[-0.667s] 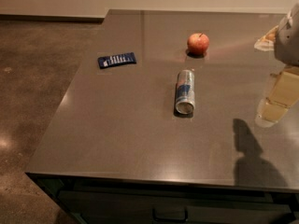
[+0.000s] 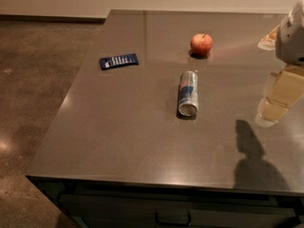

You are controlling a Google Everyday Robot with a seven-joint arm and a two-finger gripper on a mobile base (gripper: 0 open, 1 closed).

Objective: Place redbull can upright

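The grey table (image 2: 118, 141) fills most of the view, with its front edge nearest the camera. The gripper (image 2: 274, 109) hangs over the table's right edge, about midway along it, well apart from everything else; it is open. The redbull can (image 2: 188, 93) lies on its side near the middle of the surface, one silver end pointing toward the front edge. A dark-blue packet (image 2: 118, 61) lies flat near the left edge. A red apple (image 2: 201, 44) sits between the can and the back edge.

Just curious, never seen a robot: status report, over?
Gripper over table's right edge, apart from redbull can. Can on its side, mid-table. Apple just behind, not touching.
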